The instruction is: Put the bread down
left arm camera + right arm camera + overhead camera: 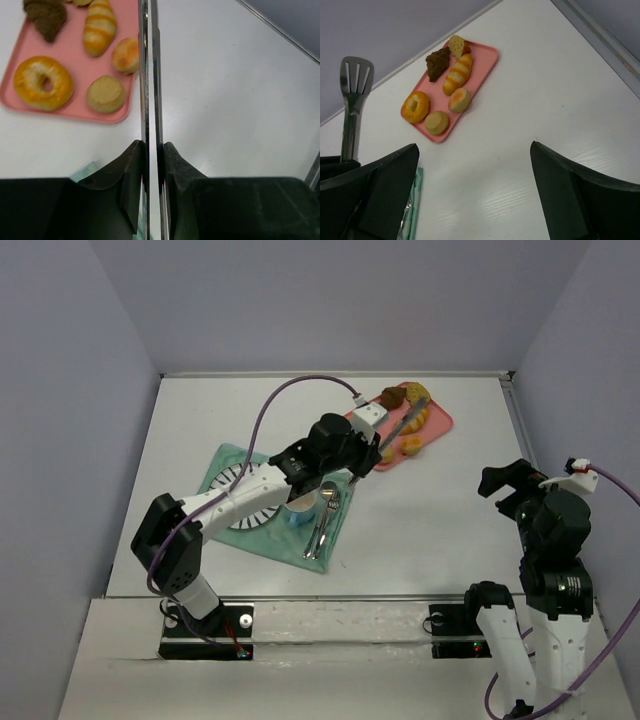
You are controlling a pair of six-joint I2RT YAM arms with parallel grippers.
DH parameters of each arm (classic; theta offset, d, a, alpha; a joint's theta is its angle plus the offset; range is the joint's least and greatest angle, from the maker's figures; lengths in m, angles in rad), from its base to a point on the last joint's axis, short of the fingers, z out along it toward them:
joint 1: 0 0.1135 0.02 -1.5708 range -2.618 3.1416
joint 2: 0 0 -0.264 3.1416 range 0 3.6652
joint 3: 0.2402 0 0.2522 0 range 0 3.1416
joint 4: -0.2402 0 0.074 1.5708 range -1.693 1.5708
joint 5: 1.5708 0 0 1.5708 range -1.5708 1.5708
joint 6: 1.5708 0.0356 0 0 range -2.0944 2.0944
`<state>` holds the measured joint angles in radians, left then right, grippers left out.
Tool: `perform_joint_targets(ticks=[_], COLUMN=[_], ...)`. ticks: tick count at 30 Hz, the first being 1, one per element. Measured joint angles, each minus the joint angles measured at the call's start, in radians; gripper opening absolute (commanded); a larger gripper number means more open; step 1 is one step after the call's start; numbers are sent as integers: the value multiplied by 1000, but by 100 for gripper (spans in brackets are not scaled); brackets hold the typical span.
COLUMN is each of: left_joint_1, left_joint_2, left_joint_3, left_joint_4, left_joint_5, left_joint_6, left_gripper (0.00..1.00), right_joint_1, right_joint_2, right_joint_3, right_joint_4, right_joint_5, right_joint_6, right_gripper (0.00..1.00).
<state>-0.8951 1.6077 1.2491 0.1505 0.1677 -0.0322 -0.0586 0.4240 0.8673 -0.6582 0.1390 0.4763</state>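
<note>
The bread, a golden-orange doughnut (43, 82), lies at the near left corner of a pink tray (15, 62). It also shows in the right wrist view (415, 106). My left gripper (151, 146) is shut on metal tongs (150, 75), whose arms run straight ahead just right of the tray. In the top view the left gripper (358, 462) sits at the tray's (440, 423) near edge, with the tongs (405, 422) reaching over it. My right gripper (474, 147) is open and empty, off to the right (505, 480).
The tray also holds a plain round bun (106, 93), a small bun (126, 55), a striped roll (99, 26) and a dark croissant (47, 17). A striped plate (232, 485) lies on a green cloth (225, 460) under the left arm, with a blue cup (298, 512) and cutlery (322, 520).
</note>
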Motion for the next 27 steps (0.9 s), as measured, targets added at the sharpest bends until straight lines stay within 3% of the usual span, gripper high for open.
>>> perform_joint_targets(ticks=[3,6,8,11,18,27], left_joint_1=[71,101,108,111,156,224], left_joint_2=[-25,-47,-48,-45,29,155], left_joint_3=[-3,9,32,71,166,214], left_joint_4=[-69,-153,-203,-269,-351,-417], left_joint_5=[-66,-140,-173,-214,-266,-212], left_joint_6=[-89,-135,-155,-180,-229,-239], left_gripper=[17,18,29,36,41,47], right_joint_1=[0,0,0,0,0,0], right_joint_2=[1,8,16,32,55,77], right_joint_3=[-13,-18,-18,-19,-19,-20], right_joint_4=[2,2,6,10,15,20], right_joint_5=[16,24,27,27,27,27], right_joint_6=[8,14,18,19,20,22], right_gripper=[97,97,97,97,97,97])
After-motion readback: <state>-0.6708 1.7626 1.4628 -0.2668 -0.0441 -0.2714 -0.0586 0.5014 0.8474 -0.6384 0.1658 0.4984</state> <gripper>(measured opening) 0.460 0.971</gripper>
